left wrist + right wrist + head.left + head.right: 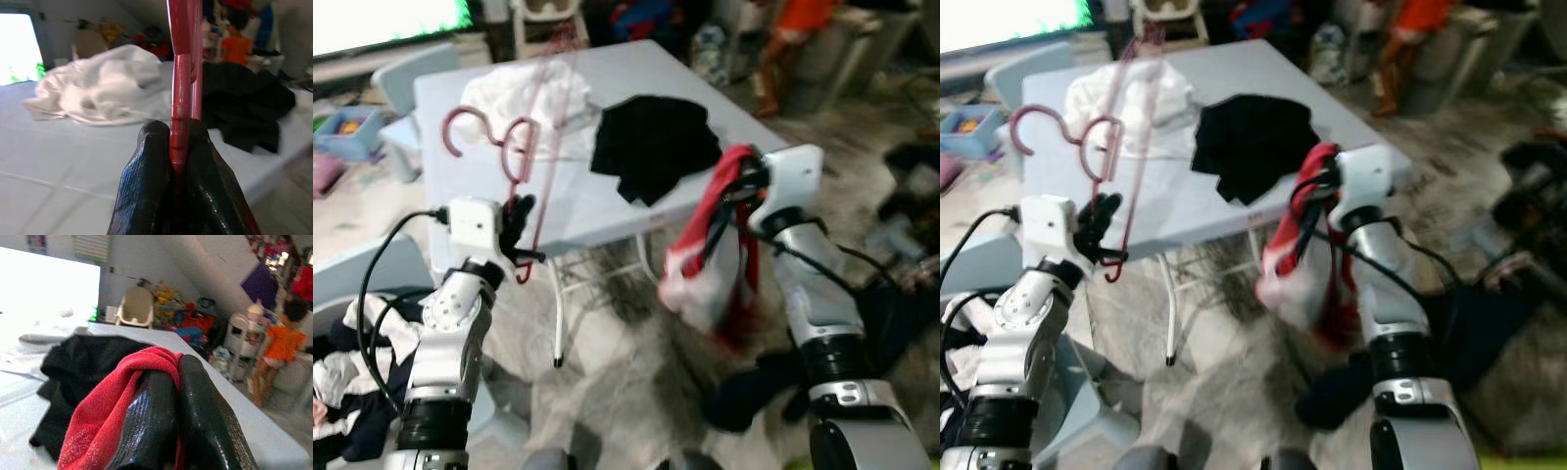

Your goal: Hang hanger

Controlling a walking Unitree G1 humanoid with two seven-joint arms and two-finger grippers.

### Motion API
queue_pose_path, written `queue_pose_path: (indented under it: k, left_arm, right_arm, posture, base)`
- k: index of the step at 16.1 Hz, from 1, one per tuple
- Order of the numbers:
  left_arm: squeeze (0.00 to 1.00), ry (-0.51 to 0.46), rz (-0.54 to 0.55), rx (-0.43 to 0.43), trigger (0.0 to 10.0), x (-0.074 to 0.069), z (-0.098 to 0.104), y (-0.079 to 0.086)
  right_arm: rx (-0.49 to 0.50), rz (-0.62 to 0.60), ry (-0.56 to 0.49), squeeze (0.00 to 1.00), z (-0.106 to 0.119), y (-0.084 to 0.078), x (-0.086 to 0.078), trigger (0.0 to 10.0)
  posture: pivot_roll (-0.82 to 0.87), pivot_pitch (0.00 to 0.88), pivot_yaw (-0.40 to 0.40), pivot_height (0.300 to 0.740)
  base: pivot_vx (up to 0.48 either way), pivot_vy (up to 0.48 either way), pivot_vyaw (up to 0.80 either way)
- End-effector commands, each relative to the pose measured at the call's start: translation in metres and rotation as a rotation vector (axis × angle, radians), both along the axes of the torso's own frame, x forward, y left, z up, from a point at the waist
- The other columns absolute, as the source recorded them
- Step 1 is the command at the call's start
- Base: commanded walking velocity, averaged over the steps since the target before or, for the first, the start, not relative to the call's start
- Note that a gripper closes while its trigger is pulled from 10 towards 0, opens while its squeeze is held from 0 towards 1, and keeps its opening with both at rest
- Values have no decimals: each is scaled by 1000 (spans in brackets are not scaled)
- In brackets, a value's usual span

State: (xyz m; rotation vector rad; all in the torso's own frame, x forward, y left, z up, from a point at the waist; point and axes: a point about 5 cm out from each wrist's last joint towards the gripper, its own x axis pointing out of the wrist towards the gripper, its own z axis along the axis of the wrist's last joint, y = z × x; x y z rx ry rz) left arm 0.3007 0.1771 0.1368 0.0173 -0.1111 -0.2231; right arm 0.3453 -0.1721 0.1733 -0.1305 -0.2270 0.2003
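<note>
Risk sits mainly with the left end effector (pixel 516 227), whose two black fingers are pinched shut on the lower end of a thin red plastic hanger (pixel 514 147). The grip is at one narrow point, seen in the left wrist view (pixel 180 147), so the hanger could likely pivot or slide out. Its curved hook rises above and ahead of that end effector, over a crumpled white cloth (pixel 529 103), and might snag it when lifted away.

The right end effector (pixel 1317 191) is closed on a red and white fabric garment (pixel 1298 264) that droops below it, beside the near edge of the pale grey folding counter (pixel 695 98). This loose cloth may well swing into the counter's legs or drag. No rail or rod for hanging can be made out, so the robot would probably have to turn or walk while carrying both loads, which raises the chance of a slip.

A rumpled black garment (pixel 651 142) lies on the counter just beyond the right end effector. The room is cluttered: clothes lie heaped below the left arm (pixel 352 382), dark items lie on the floor near the right arm, and a person in an orange top (pixel 281 345) stands well beyond the counter, along with toys and a bright TV screen.
</note>
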Motion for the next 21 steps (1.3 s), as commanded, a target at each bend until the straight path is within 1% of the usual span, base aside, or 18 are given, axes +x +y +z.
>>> queue_pose_path:
  k: [1,6,8,12,15,16,18,19,20,21]
  left_arm:
    - [0,-25,34,23,10000,1,6,11]
    - [0,-36,46,31,10000,3,8,8]
    - [0,-37,55,35,10000,4,8,8]
    - [0,-28,77,41,10000,5,7,8]
    - [0,-29,126,53,10000,6,7,10]
    - [0,-27,137,53,10000,6,7,9]
    - [0,-23,114,48,10000,3,6,5]
    - [0,-26,95,41,10000,0,5,2]
    - [0,-24,91,38,10000,-3,4,1]
    - [0,-21,98,36,10000,-4,3,0]
  right_arm:
    - [13,62,-64,0,16,15,3,10000]
    - [22,125,-92,0,25,23,4,10000]
    - [26,127,-94,0,26,24,6,10000]
    - [42,134,-97,0,27,27,8,10000]
    - [40,136,-67,0,26,29,13,10000]
    - [36,140,-55,0,28,32,19,10000]
    - [2,144,-50,0,41,38,36,10000]
    - [37,140,-15,0,50,39,48,10000]
    - [54,121,62,0,65,43,65,10000]
    - [44,79,88,0,89,42,76,10000]
  posture:
    - [6,0,-23,740]
    - [6,0,-24,740]
    - [9,0,-26,740]
    - [16,0,-30,740]
    - [24,0,-37,740]
    - [29,0,-40,740]
    - [44,0,-50,740]
    - [52,2,-58,740]
    - [58,3,-65,740]
    - [68,5,-81,740]
  base:
    - [446,0,606]
    - [445,0,584]
    - [407,0,541]
    - [0,0,484]
    - [0,0,440]
    - [0,0,0]
    - [0,0,0]
    - [0,0,0]
    - [0,0,0]
    - [0,0,0]
